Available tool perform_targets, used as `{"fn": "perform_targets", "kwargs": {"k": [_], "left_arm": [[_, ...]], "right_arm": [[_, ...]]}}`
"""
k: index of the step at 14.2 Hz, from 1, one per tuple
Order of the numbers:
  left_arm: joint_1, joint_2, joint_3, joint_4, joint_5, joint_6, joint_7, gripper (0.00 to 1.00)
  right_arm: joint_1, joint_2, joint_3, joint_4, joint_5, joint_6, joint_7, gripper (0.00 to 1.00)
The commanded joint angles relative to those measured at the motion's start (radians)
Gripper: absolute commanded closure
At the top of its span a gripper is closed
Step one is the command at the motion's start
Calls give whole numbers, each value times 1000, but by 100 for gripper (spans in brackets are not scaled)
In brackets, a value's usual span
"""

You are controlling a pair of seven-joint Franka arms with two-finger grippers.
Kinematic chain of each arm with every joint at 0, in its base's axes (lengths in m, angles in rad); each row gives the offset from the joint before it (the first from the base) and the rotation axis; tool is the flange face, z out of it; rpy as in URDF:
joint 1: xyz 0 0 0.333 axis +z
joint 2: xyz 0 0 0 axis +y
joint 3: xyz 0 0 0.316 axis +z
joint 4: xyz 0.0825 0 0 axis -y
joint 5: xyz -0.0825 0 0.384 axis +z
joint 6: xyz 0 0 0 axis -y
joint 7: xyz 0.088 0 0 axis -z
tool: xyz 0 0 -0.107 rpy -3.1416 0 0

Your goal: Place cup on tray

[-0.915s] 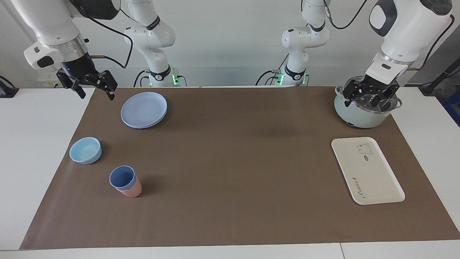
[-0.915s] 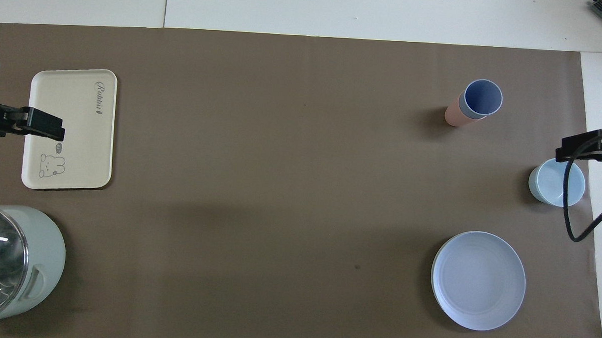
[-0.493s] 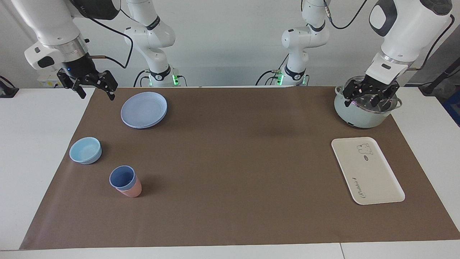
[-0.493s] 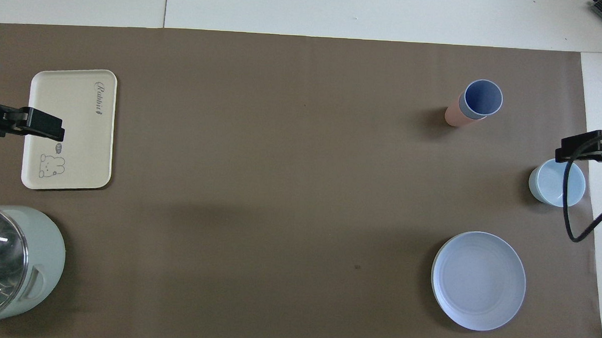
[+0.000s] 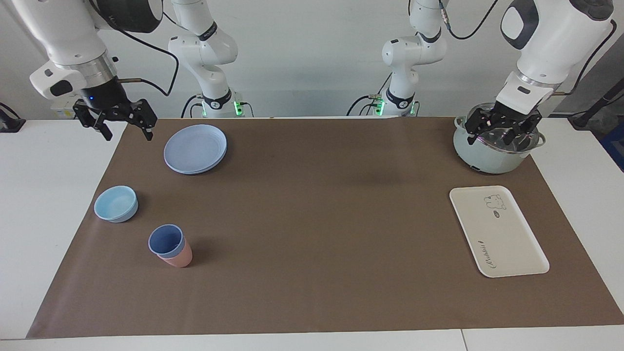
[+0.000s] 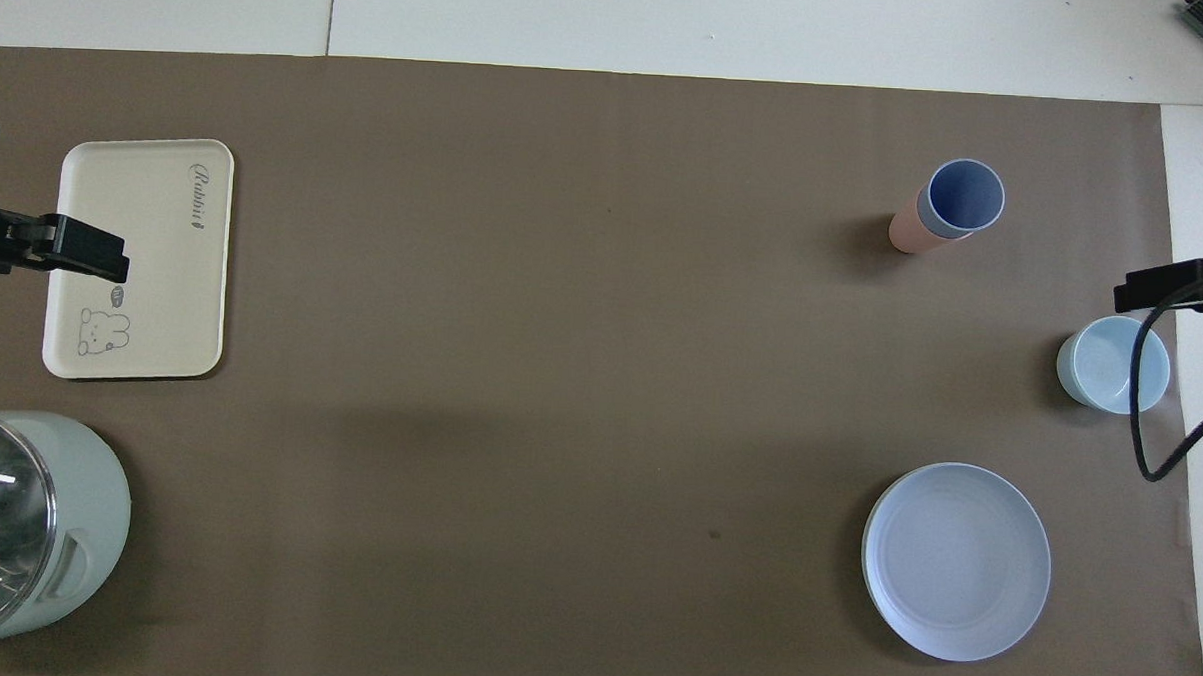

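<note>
glossy white arm shells, dark joint bands, black grippers, looping black cables, green base lights

**A robot lab bench**

Two white arms [image 5: 546,44] bolted at a white table [image 5: 44,195] against a bare grey wall, cables trailing. A brown mat [image 5: 317,219] carries toy-like tableware (plate [image 5: 195,148], bowl [image 5: 116,204], pot [image 5: 492,151]), staged rather than homely.
</note>
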Motion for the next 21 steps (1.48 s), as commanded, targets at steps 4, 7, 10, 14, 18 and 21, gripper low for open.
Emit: {"fn": "perform_targets", "kwargs": {"k": [4, 7, 10, 14, 18, 21], "left_arm": [[12, -35, -5, -36, -14, 0, 1, 0], [12, -35, -5, -36, -14, -2, 1, 0], [12, -35, -5, -36, -14, 0, 1, 0], [12, -35, -5, -36, -14, 0, 1, 0], [12, -35, -5, -36, -14, 0, 1, 0], [12, -35, -5, -36, -14, -2, 1, 0]], "right_arm": [[-124, -25, 3, -242, 193, 382, -518, 0], [-144, 69, 3, -307, 443, 573, -854, 0], [-174, 178, 2, -306, 776, 634, -1271, 0], [-197, 264, 3, -306, 1000, 624, -1503, 0], [-184, 314, 6, -300, 1125, 618, -1588, 0], [-191, 400, 8, -287, 1336, 570, -1801, 0]]}}
